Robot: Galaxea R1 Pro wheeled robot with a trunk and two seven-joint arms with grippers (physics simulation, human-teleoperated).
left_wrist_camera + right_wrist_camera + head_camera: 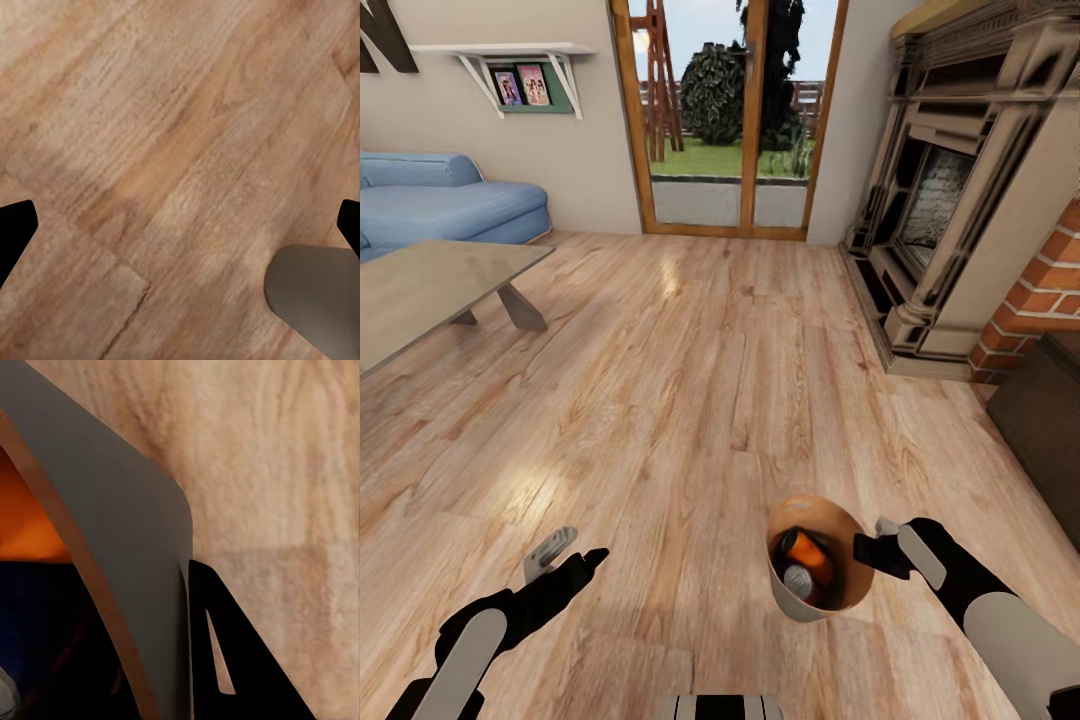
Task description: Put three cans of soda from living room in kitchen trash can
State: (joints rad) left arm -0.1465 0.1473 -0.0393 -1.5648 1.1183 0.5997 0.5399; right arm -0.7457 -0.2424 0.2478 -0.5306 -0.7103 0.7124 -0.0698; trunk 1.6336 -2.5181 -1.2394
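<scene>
Bin (812,590), cans (805,562) inside: right end effector (872,548) gripping its rim. Left end effector (565,560) hanging wide, empty. Advice: keeping bin upright while carrying.

Your head camera is sitting high and tilting forward and down, taking in the wood floor (690,400) from your arms out to the glass door (725,115) at 12 o'clock, the blue sofa (445,200) at 10 o'clock and the fireplace (960,190) at 2 o'clock. Your left wrist camera is looking straight down at the floor planks (172,150) from close above, sharing with the head view the boards near the left gripper (565,565) at 7 o'clock. Your right wrist camera is pressing very near the trash can (127,547), facing along its grey wall with floor beyond; it is sharing that bin (788,597) with the head view at 5 o'clock.
</scene>
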